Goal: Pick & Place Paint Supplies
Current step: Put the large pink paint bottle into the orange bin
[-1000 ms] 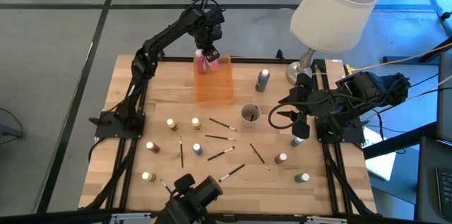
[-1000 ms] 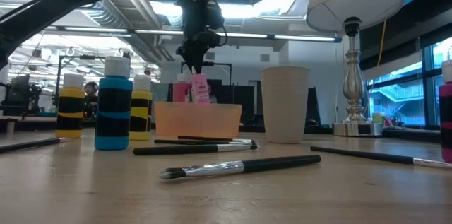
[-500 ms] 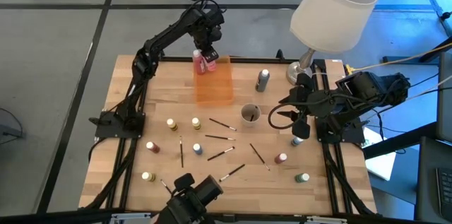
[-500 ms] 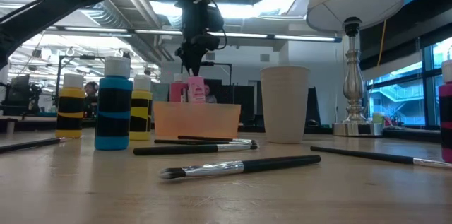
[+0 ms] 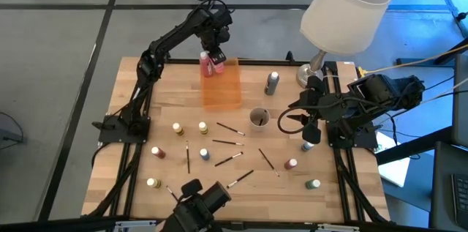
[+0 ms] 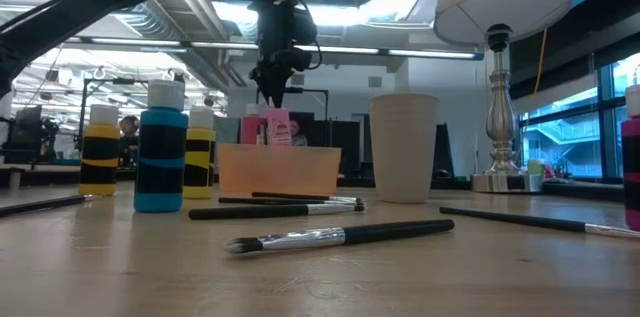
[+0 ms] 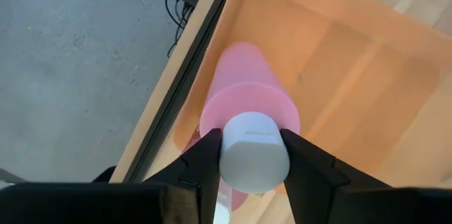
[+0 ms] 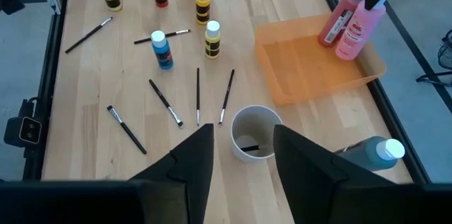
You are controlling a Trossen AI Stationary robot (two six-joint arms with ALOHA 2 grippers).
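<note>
Upper centre of the high view: left gripper [image 5: 216,50] clamped on the white cap of a pink bottle [image 5: 217,65], held upright over the far end of the orange tray [image 5: 222,93], probably to stand it beside a second pink bottle [image 8: 333,27] already there. Right of centre: right gripper [image 5: 285,121] waiting beside the cup [image 5: 259,118], fingers parted, nothing between them. Lower half of the table: remaining bottles and brushes [image 5: 229,157] scattered, not yet collected.

Robotics lab: arm-rigged workbench [image 5: 175,96], open-plan windowed room.
</note>
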